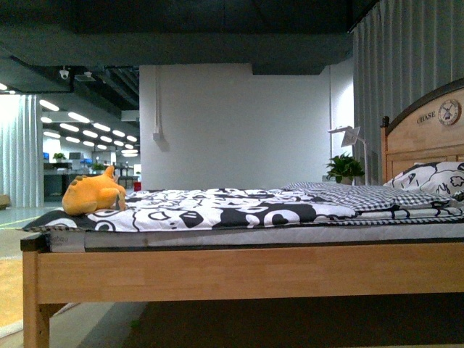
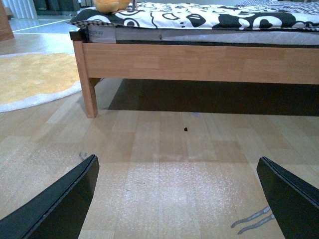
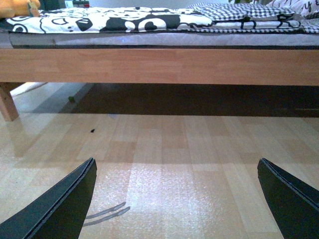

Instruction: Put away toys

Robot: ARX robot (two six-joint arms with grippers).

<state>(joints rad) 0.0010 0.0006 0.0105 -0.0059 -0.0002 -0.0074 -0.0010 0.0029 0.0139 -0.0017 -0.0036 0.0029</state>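
Observation:
An orange-yellow plush toy (image 1: 92,193) lies on the foot end of the bed, on the black-and-white quilt (image 1: 217,206), at the left in the front view. Its lower edge shows in the left wrist view (image 2: 110,5) and a corner in the right wrist view (image 3: 19,7). My left gripper (image 2: 177,199) is open and empty, low over the wooden floor, short of the bed's side rail. My right gripper (image 3: 177,199) is open and empty, also low over the floor before the bed. Neither arm shows in the front view.
The wooden bed frame (image 1: 246,272) spans the front view, with a headboard (image 1: 424,138) at the right and a leg (image 2: 88,94) at the foot corner. A yellow round rug (image 2: 30,79) lies left of the bed. A small dark speck (image 2: 185,129) is on the floor.

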